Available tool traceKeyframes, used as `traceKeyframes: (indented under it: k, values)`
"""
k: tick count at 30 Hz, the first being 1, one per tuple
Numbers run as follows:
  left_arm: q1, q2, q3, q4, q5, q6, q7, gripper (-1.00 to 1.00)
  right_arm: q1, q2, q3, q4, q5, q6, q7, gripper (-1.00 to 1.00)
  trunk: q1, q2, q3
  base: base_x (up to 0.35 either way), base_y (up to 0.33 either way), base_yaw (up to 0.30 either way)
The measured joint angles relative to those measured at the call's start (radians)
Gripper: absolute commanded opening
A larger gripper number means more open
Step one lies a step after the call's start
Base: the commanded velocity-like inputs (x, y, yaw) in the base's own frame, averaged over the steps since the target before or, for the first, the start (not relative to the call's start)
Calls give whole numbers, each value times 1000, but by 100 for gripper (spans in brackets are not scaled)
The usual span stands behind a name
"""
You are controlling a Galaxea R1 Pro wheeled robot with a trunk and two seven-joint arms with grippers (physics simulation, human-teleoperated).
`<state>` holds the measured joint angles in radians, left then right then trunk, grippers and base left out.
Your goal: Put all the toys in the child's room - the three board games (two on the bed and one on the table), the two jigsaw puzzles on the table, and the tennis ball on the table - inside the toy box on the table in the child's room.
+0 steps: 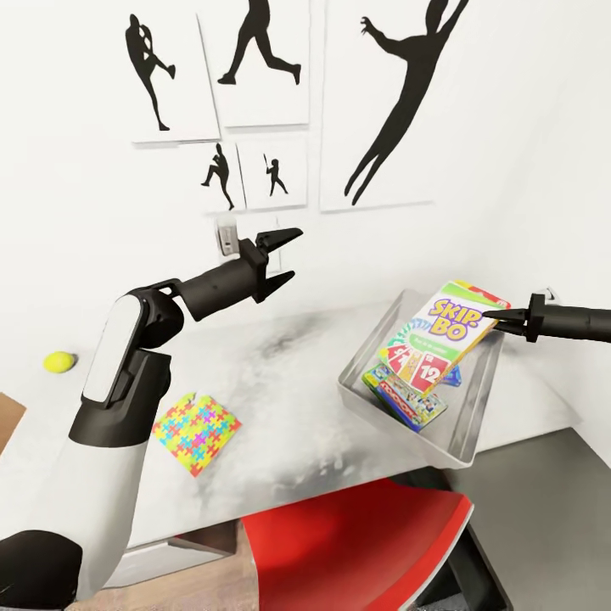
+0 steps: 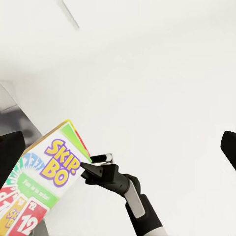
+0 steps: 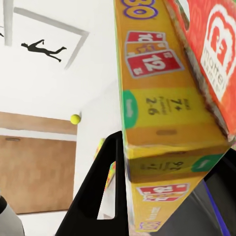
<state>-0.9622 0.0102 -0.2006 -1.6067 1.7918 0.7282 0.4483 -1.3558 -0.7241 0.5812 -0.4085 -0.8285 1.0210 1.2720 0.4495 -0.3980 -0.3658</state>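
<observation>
The right gripper (image 1: 490,317) pinches the Skip-Bo box (image 1: 433,337), tilted over the toy box (image 1: 372,350) at the table's (image 1: 297,399) right end. The left gripper (image 1: 286,255) hangs open above the table's back edge.

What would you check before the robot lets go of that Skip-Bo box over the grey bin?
1. Right gripper pinching the Skip-Bo box: ok, it grips the box's end.
2. Box over the toy box: ok, its lower end is inside, tilted on the games already there.
3. Room in the bin: ok, a Monopoly box and a blue box lie beneath, bare floor beside them.
4. Left gripper out of the way: ok, open, raised over the table.
5. Toys left: not ok, a jigsaw puzzle and the tennis ball remain on the table.
6. Second puzzle: cannot tell.
</observation>
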Motion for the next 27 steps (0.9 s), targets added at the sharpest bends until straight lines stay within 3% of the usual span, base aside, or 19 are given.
traceKeyframes:
  k: [22,27]
  values:
    - [-13,-1,-3,0,4,0,23,100,-1,1,-1,-1,0,-2,0,-100,0,0,-36,0,0,0]
    - [-19,-1,-3,0,5,0,24,100,-34,1,-1,0,0,-6,-2,-100,0,0,-44,0,0,0]
